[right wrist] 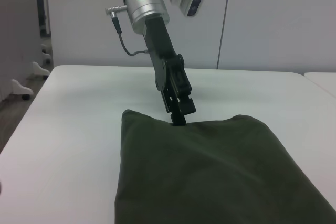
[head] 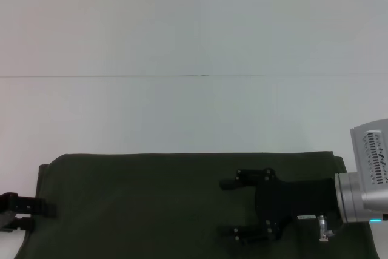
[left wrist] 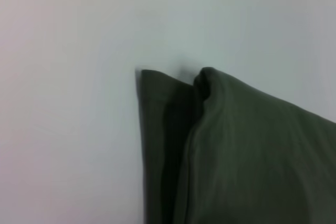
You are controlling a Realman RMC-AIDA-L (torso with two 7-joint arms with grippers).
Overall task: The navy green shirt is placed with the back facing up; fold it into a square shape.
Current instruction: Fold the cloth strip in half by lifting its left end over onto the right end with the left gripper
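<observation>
I count one navy green shirt [head: 151, 204] on one white table [head: 182, 40] — and two grippers, the left gripper [head: 27, 211] and the right gripper [head: 233, 207].

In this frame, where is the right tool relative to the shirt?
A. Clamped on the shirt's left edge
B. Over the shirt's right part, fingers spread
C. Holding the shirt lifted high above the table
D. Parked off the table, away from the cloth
B. In the head view the right tool sits above the right part of the navy green shirt with its two fingers apart, while the left tool is at the shirt's left edge.
</observation>
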